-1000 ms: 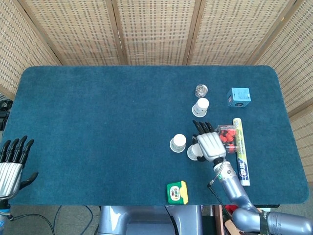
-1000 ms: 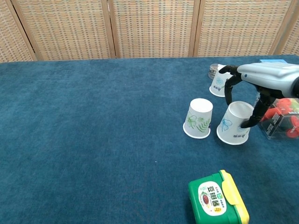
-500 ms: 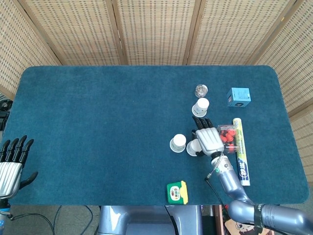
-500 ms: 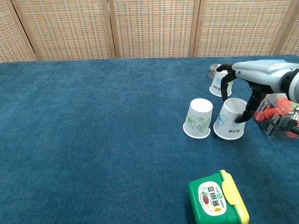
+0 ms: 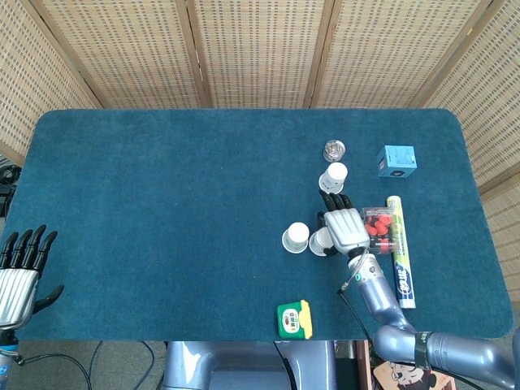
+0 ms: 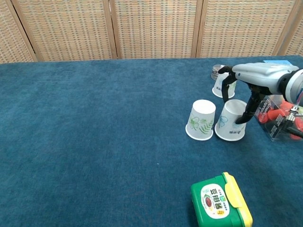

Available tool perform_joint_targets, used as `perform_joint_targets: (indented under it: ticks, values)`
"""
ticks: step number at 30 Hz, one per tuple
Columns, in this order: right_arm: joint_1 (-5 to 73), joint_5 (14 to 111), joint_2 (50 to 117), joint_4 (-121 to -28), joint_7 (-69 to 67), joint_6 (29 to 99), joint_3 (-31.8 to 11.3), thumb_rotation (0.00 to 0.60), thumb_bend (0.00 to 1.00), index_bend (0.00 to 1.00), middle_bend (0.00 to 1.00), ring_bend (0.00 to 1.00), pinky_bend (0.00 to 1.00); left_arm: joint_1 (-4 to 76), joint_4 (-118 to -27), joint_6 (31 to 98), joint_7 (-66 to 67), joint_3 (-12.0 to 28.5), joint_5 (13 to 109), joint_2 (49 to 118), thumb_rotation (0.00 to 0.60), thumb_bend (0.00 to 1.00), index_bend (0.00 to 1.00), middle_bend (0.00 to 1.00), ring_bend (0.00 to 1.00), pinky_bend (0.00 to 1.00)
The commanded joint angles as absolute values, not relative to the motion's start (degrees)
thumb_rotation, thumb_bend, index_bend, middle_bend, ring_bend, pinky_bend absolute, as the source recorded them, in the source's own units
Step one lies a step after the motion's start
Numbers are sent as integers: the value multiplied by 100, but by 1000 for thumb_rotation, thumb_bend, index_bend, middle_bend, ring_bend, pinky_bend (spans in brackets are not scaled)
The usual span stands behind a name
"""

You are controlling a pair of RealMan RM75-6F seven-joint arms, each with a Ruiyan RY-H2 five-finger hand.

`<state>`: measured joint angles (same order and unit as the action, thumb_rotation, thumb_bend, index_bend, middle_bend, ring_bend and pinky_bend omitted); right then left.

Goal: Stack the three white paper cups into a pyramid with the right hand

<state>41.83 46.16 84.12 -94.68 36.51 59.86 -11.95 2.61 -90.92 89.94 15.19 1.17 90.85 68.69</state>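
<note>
Three white paper cups stand upside down on the blue table. The leaf-printed cup [image 6: 201,119] [image 5: 296,237] stands free. Just right of it, nearly touching, is a second cup [image 6: 229,124] [image 5: 321,242], which my right hand [image 6: 251,82] [image 5: 344,228] grips from above, fingers down its far and right sides. The third cup [image 6: 220,85] [image 5: 333,176] stands further back, partly hidden behind the hand in the chest view. My left hand [image 5: 20,264] hovers above the table's near left edge, fingers spread and holding nothing.
A green and yellow box [image 6: 220,201] [image 5: 294,318] lies near the front edge. A clear box of red pieces [image 6: 280,116] [image 5: 379,224] sits right of the hand. A long tube [image 5: 399,249], a blue box [image 5: 396,160] and a small glass jar [image 5: 334,149] are on the right.
My right hand has slid the gripped cup leftward and a little further back, bringing it close beside the leaf-printed cup. The left hand has not moved.
</note>
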Motion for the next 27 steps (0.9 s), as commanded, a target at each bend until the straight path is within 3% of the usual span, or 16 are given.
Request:
perform_joint_targets:
  ticks: [1,14,16,21,27]
  values:
    - [4192,4609,8418,-9459,3640,5982,-1177,600,131,537,0,0,0,262,-9093,8994,1519,117,9086,6868,600,207,0,0,0,0]
    - [4187,4803,8588,-9248,3395,6138,-1123,600,131,505,0,0,0,262,-9095,9012,1523,102,9120,6872,600,206,0,0,0,0]
    - [4182,4786,8585,-9243,3385,6129,-1103,600,132,451,0,0,0,262,-9096,9013,1521,102,9119,6872,600,206,0,0,0,0]
    - [4182,4634,8558,-9241,3385,6043,-1055,600,131,177,0,0,0,262,-9105,9016,1545,86,9147,6878,600,207,0,0,0,0]
    - [4142,4606,8471,-9333,3412,6150,-1018,600,131,77,0,0,0,260,-9108,9024,1533,93,9136,6871,600,206,0,0,0,0]
